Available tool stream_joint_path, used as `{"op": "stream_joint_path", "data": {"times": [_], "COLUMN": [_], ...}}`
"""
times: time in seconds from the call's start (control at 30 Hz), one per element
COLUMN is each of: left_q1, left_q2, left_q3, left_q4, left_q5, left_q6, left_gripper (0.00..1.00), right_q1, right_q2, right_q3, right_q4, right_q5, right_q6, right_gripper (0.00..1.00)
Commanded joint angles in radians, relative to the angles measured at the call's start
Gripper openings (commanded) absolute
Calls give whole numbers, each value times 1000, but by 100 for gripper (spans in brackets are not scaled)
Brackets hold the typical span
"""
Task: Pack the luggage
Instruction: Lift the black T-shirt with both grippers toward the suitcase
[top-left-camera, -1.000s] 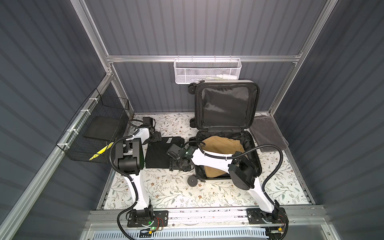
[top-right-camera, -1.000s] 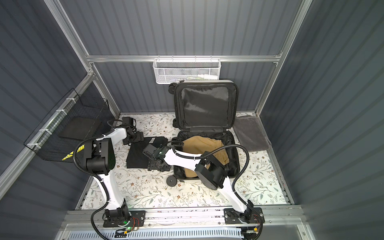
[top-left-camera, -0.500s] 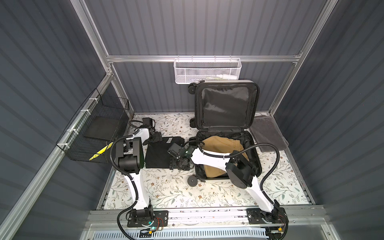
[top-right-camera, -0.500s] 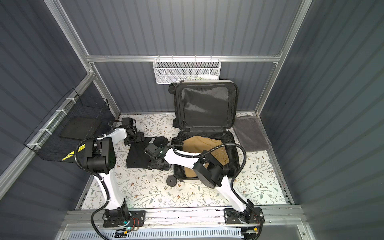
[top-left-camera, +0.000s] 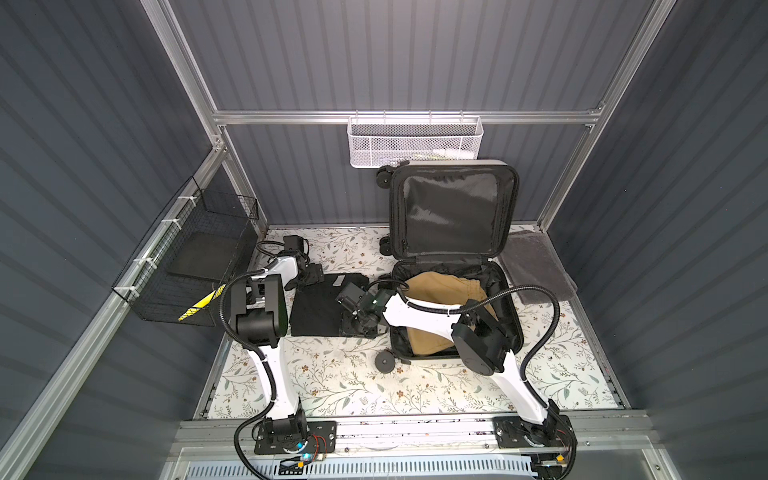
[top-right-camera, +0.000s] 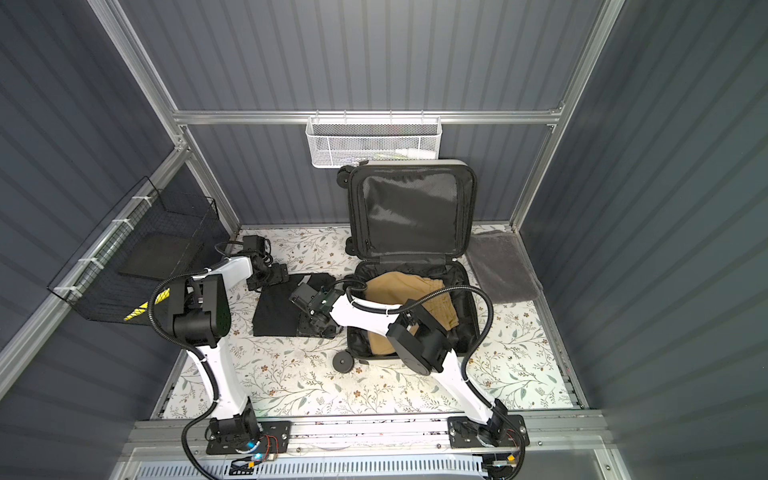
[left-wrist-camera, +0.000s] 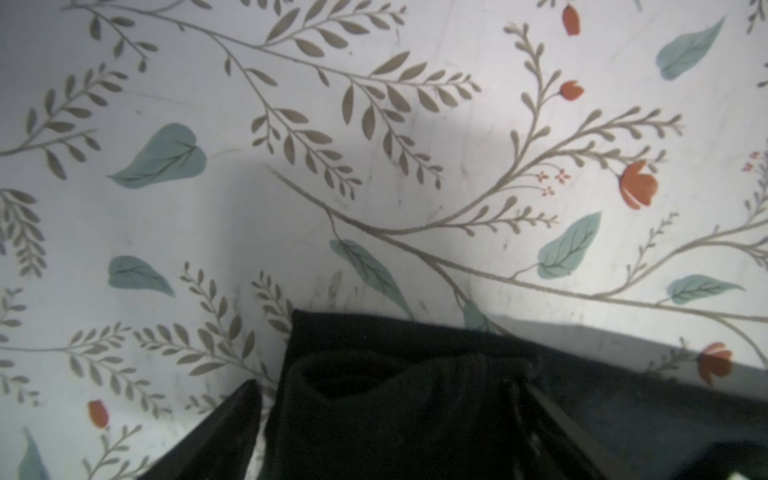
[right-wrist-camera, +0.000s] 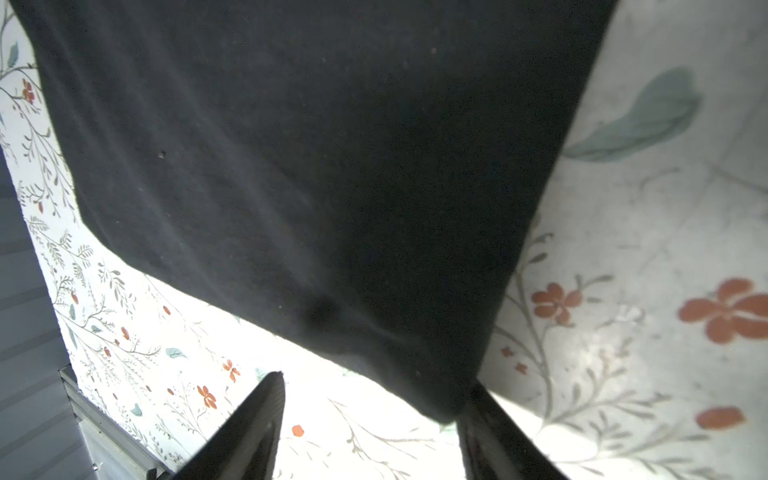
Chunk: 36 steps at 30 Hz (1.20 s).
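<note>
I see the luggage (top-left-camera: 451, 216) lying open at the back right of the floral worktop (top-left-camera: 340, 374), lid propped upright and a tan garment (top-left-camera: 440, 286) in its base. My right arm stretches across that base, covering part of it. Just to its left lies a folded black garment (top-left-camera: 316, 311). My left gripper (left-wrist-camera: 386, 390) is spread astride its far corner, and my right gripper (right-wrist-camera: 374, 380) is spread at its near corner. A grey towel (top-left-camera: 536, 266) lies to the right of the luggage.

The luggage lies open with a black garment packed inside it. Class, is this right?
No. The open luggage holds a tan garment, not a black one, as both top views show. The black garment lies beside it on the table.
</note>
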Motion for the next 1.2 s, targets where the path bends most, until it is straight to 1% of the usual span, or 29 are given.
{"op": "stream_joint_path", "data": {"times": [0.0,0.03,0.07,0.17,0.23,0.3,0.6,0.7,0.83,0.97,1.17], "left_q1": [18,19,20,20,20,20,20,21,22,20,20], "left_q2": [61,61,62,63,65,64,47,30,1,-47,-153], "left_q3": [-21,-21,-57,-62,-68,-74,-99,-108,-113,-114,-131], "left_q4": [-30,-30,-29,-28,-24,-18,3,8,7,6,25], "left_q5": [7,10,13,26,38,49,91,109,137,183,215], "left_q6": [-15,-15,-16,-17,-18,-19,-28,-33,-47,-71,-112], "left_gripper": [95,95,95,95,92,87,53,39,15,0,0], "right_q1": [-9,-10,-10,-13,-15,-16,-30,-42,-60,-77,-101], "right_q2": [32,32,33,32,32,30,8,-6,-37,-75,-135], "right_q3": [-8,-9,-10,-18,-23,-30,-67,-67,-61,-35,34], "right_q4": [4,6,8,15,22,30,64,68,69,47,-11], "right_q5": [-19,-20,-21,-26,-30,-34,-58,-67,-82,-84,-86], "right_q6": [15,16,17,18,18,20,12,-6,-35,-84,-169], "right_gripper": [63,62,61,58,55,51,24,15,1,0,0]}}
